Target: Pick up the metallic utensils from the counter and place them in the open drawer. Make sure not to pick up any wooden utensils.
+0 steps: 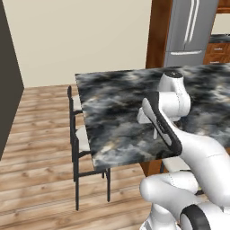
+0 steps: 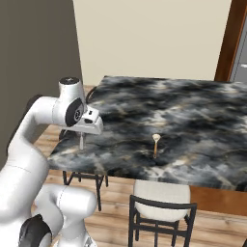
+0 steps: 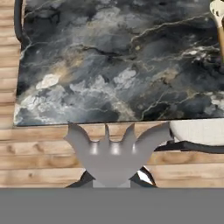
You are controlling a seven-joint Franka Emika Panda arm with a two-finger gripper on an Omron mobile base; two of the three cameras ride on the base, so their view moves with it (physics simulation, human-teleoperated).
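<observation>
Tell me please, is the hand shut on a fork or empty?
Shut on a fork: in the hand view its silver tines fan out just above the hand, over the edge of the counter.

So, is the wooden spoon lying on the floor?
No, the wooden spoon lies on the marbled counter, above the white-seated chair.
</observation>
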